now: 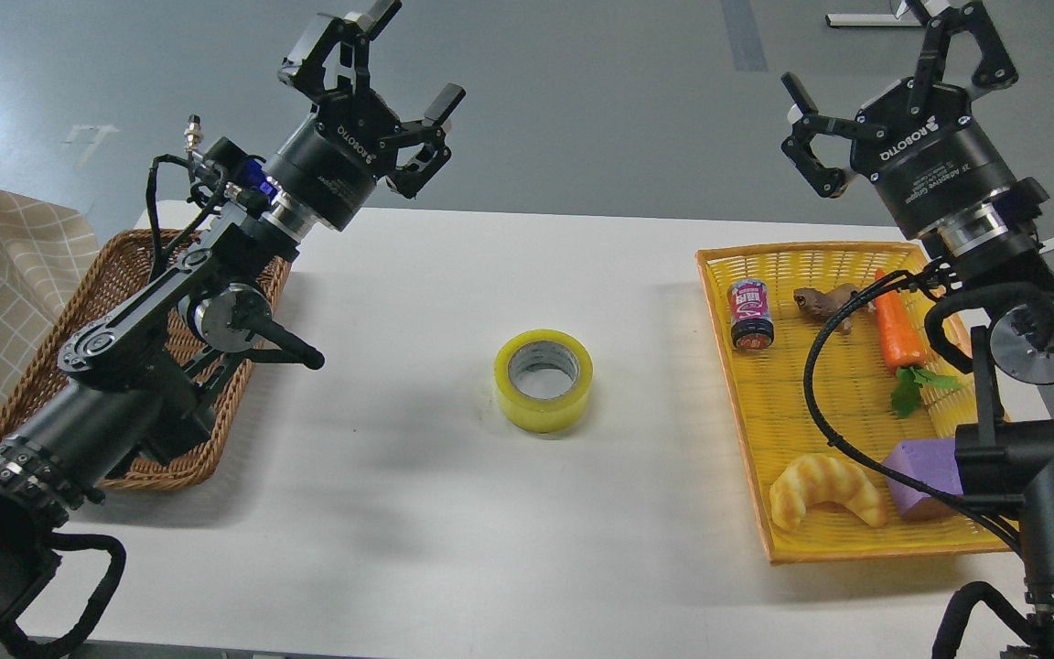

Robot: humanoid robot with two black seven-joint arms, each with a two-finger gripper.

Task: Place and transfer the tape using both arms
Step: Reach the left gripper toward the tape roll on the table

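Tape (543, 381) lies flat at frame centre on white bench (417, 513), core facing up, untouched. My left pincer (381, 87), upper left, fingers apart, empty. My right pincer (888, 87), upper right, fingers apart, empty. Both well above and apart from tape. Judgement: no grasp made; pick-up, hand-over and placing all remain. Wicker basket (124, 275) at left edge under my left arm; yellow tray (756, 439) at right. Bare bench surrounds tape on every side, so approach from above is open.

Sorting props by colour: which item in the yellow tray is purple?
The foam-like block at the near right of the yellow tray, beside the croissant; the other items there are red, brown, orange or beige.
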